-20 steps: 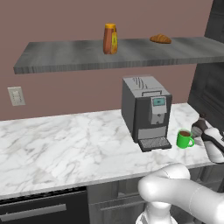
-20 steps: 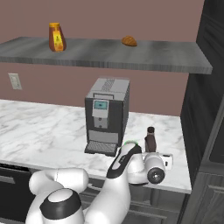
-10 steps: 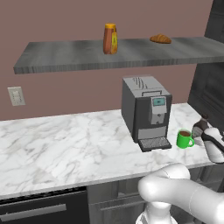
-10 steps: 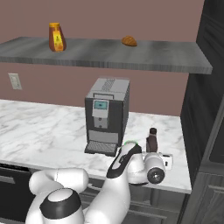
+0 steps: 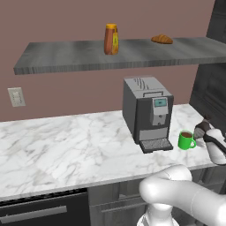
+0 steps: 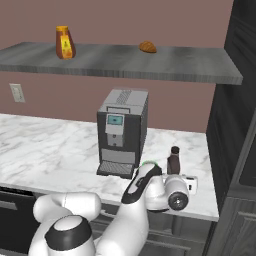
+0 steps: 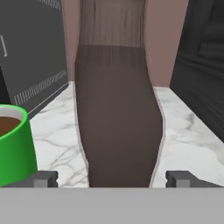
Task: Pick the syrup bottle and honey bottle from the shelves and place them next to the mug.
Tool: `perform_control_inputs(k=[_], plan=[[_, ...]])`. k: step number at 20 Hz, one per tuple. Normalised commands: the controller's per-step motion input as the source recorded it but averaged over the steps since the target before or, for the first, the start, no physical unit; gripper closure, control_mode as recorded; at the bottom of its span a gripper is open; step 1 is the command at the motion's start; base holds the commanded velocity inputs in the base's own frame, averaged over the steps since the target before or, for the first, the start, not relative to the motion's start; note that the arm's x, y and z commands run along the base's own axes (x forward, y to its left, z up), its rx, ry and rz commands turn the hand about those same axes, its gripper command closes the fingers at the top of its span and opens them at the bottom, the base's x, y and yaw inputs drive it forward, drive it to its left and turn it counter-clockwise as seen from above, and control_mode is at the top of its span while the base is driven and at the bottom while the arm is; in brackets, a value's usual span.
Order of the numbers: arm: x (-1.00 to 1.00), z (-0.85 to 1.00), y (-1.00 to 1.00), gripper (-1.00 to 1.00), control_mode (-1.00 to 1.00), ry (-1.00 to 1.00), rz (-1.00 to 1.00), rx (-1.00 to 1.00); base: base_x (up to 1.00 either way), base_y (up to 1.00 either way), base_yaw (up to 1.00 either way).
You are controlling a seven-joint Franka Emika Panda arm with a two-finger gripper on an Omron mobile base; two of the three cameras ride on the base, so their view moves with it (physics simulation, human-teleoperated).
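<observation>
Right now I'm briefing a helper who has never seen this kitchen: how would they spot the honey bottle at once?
Look above the white marble countertop to the long grey wall shelf over the coffee machine. The honey bottle stands upright near the shelf's middle, left of a small brown pastry. It is slim and amber-orange with a yellowish label, unlike the dark brown syrup bottle down on the counter.

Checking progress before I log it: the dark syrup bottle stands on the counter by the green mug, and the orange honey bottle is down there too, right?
Not quite. The syrup bottle does stand on the counter by the green mug, but the honey bottle is up on the shelf, as the left base view shows.
</observation>
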Motion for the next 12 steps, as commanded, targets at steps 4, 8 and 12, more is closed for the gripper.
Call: perform_control_inputs(k=[4,8,12], plan=[[-0.26,0.17,0.0,-1.0,-1.0,-0.03,0.0,0.0,0.0,0.0,0.0],[-0.42,0.23,0.0,-1.0,-1.0,-0.08,0.0,0.0,0.0,0.0,0.0],[-0.56,0.42,0.04,-1.0,-1.0,-0.1,0.0,0.0,0.0,0.0,0.0]])
